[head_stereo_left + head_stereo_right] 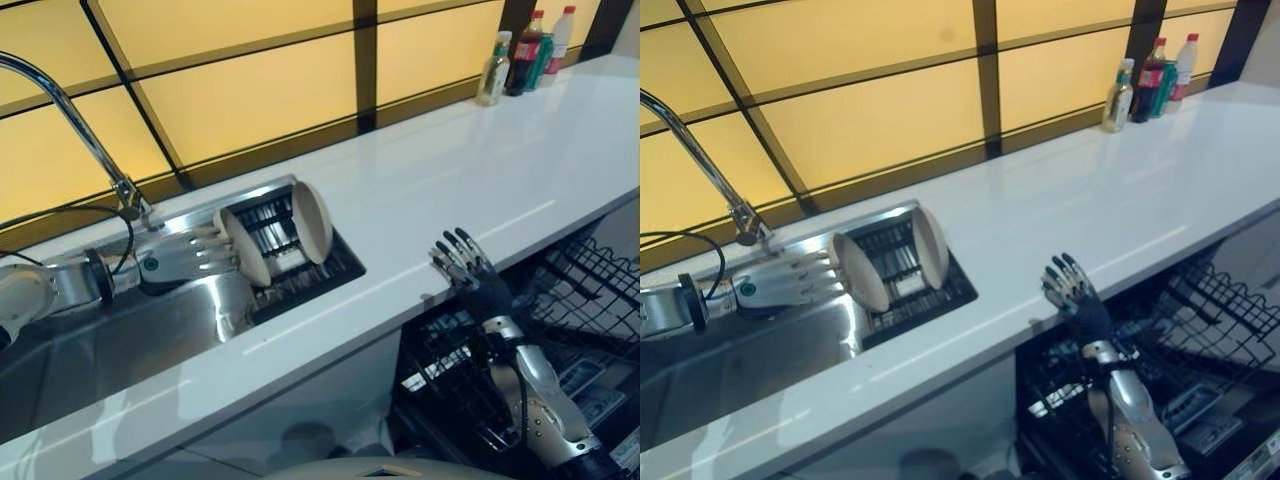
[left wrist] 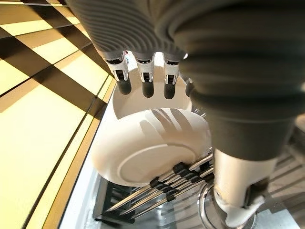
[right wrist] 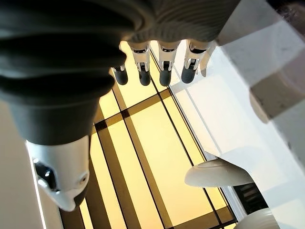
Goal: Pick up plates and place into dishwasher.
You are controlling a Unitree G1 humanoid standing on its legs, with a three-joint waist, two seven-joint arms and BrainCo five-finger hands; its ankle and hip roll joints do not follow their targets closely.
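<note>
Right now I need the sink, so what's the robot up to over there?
It is unloading plates. Two white plates stand on edge in the black rack in the sink. The left hand reaches in with straight fingers at the nearer plate, not visibly gripping it; the farther plate is untouched. The right hand is open at the counter's front edge, above the open dishwasher rack.
</note>
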